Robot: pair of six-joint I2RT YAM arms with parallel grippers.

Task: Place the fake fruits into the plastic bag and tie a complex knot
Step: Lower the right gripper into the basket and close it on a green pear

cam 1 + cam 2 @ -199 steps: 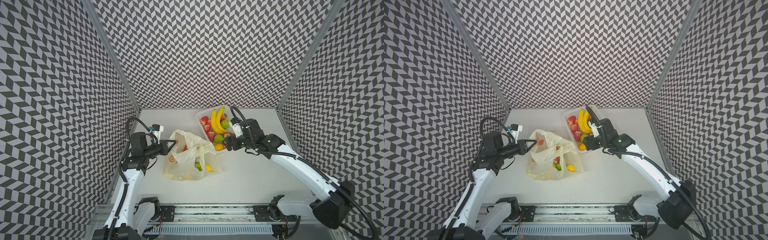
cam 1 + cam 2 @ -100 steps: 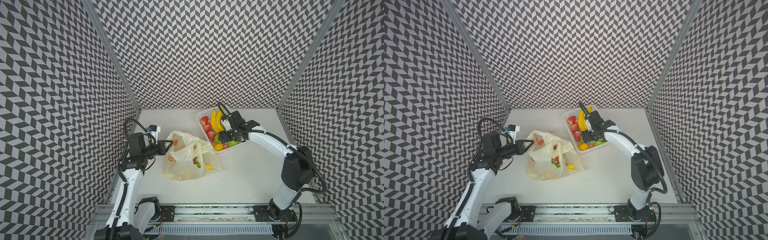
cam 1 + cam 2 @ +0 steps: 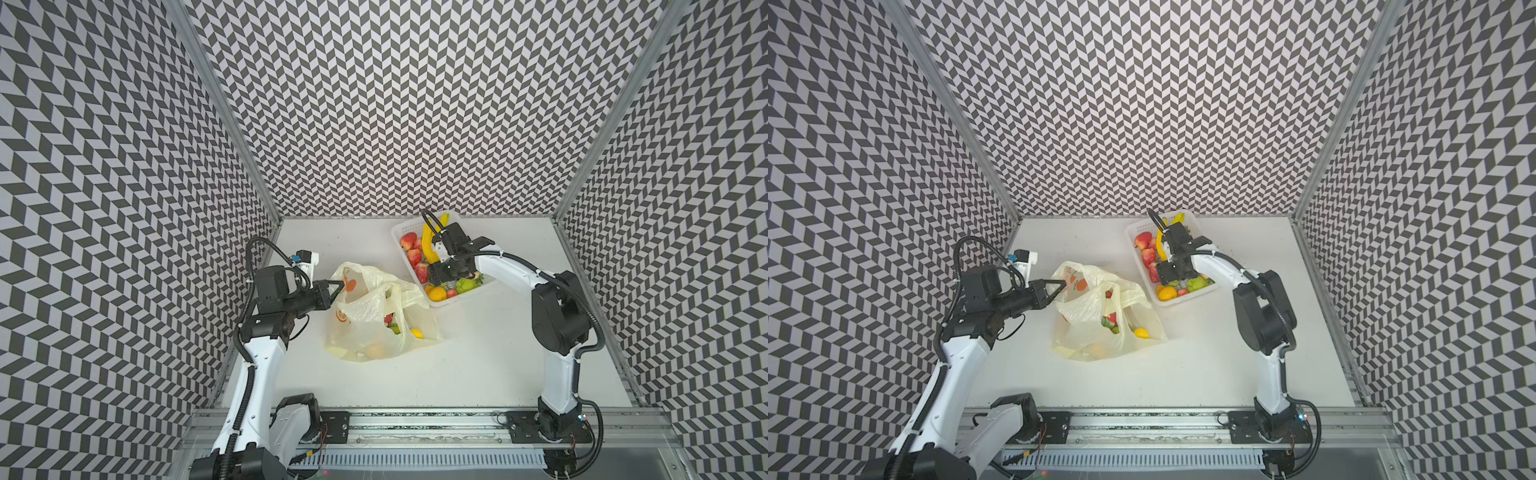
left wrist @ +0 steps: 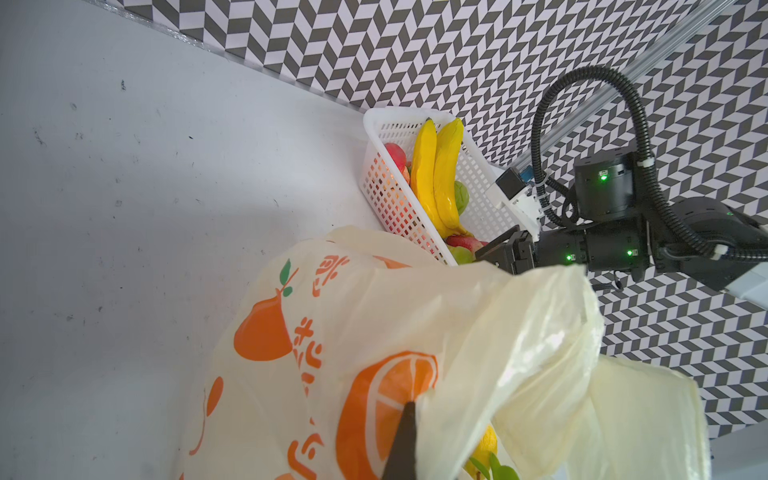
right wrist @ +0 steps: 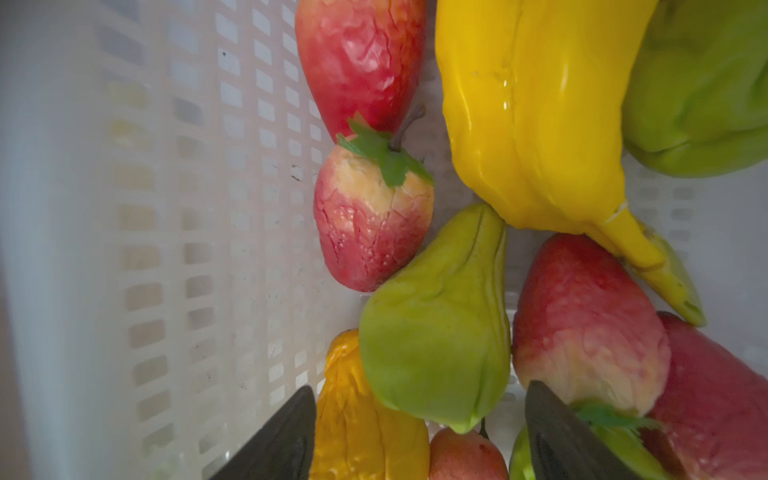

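Observation:
The plastic bag (image 3: pixel 374 307) (image 3: pixel 1088 307) lies mid-table with its mouth open; no knot is in view. My left gripper (image 3: pixel 338 286) (image 4: pixel 409 409) is shut on the bag's rim and holds it up. A lemon (image 3: pixel 415 333), a green fruit and a red one show inside. Other fake fruits fill the white basket (image 3: pixel 415 222): bananas (image 3: pixel 428 245), strawberries (image 5: pixel 370 224), a green pear (image 5: pixel 436 332) and an orange fruit (image 5: pixel 365 415). My right gripper (image 3: pixel 440 278) (image 5: pixel 419 399) is open, low in the basket. Its fingers straddle the pear's end and the orange fruit.
The basket (image 3: pixel 1136 226) stands at the back, right of the middle, and its near corner almost touches the bag. Patterned walls close in the table on three sides. A metal rail (image 3: pixel 415 424) carrying both arm bases runs along the front edge.
The right arm has swung in from the basket's near end and dropped its gripper among the fruits, jaws slightly narrower. The left gripper keeps its hold; the bag has shifted a little.

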